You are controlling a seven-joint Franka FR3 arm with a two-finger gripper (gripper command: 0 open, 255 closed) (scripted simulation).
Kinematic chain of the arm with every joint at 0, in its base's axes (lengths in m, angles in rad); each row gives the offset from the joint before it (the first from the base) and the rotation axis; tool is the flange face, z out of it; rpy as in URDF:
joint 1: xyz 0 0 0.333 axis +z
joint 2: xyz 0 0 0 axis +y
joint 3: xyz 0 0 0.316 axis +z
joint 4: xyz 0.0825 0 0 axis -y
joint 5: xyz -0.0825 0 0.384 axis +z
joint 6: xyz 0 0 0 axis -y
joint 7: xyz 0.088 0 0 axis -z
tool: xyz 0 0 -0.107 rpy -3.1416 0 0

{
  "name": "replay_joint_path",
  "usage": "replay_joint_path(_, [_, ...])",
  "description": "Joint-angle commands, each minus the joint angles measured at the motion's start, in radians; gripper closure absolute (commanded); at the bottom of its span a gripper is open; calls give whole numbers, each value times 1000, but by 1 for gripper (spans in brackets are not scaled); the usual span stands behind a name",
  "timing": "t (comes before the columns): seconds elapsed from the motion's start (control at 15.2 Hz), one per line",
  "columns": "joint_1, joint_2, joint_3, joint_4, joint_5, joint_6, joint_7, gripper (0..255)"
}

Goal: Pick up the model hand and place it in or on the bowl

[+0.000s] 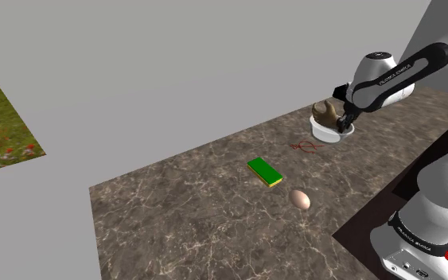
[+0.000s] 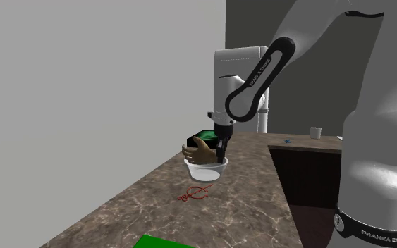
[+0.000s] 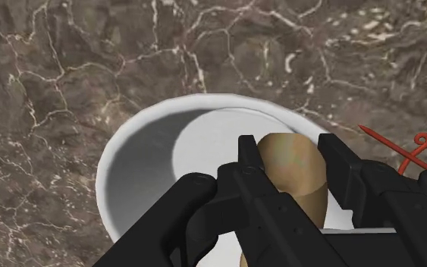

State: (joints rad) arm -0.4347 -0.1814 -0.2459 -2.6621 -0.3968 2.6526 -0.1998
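You see the gripper point(image 3: 291, 152) closed on the model hand point(image 2: 199, 153): in the wrist view its two black fingers point(image 3: 251, 159) press the tan wrist end from both sides. The model hand is at the white bowl point(image 1: 325, 134). Its lower part is inside the rim, and its brown fingers reach out over the rim toward the second exterior view's left. Whether it touches the bottom of the bowl, I cannot tell.

The bowl stands on the dark marble counter point(image 1: 182, 231), close to the back edge along the grey wall, toward the end of that edge at the shoulder view's right. Just beside the bowl, toward the middle of the counter, lies a thin red string-like thing point(image 1: 303, 146); what it is exactly I cannot tell. Near the middle of the counter you find a flat green block point(image 1: 264, 172) with a yellow side. Next to it, closer to the front edge where the dark stand point(image 1: 365, 219) begins, lies a tan egg-shaped thing point(image 1: 298, 199). These three lie apart from each other.

In the second exterior view a black and green box point(image 2: 202, 135) stands behind the bowl, and a small white cup point(image 2: 316, 132) stands far back on the counter.
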Motion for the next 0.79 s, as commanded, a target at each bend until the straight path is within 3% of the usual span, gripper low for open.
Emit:
replay_joint_path(0.0, [2,3,1,-1,0,2,0,255])
replay_joint_path(0.2, [2,3,1,-1,0,2,0,255])
replay_joint_path(0.26, [2,3,1,-1,0,3,0,0])
replay_joint_path(0.59, [2,3,1,-1,0,2,0,0])
replay_joint_path(0.73, [11,-75,11,3,16,-80,-10,0])
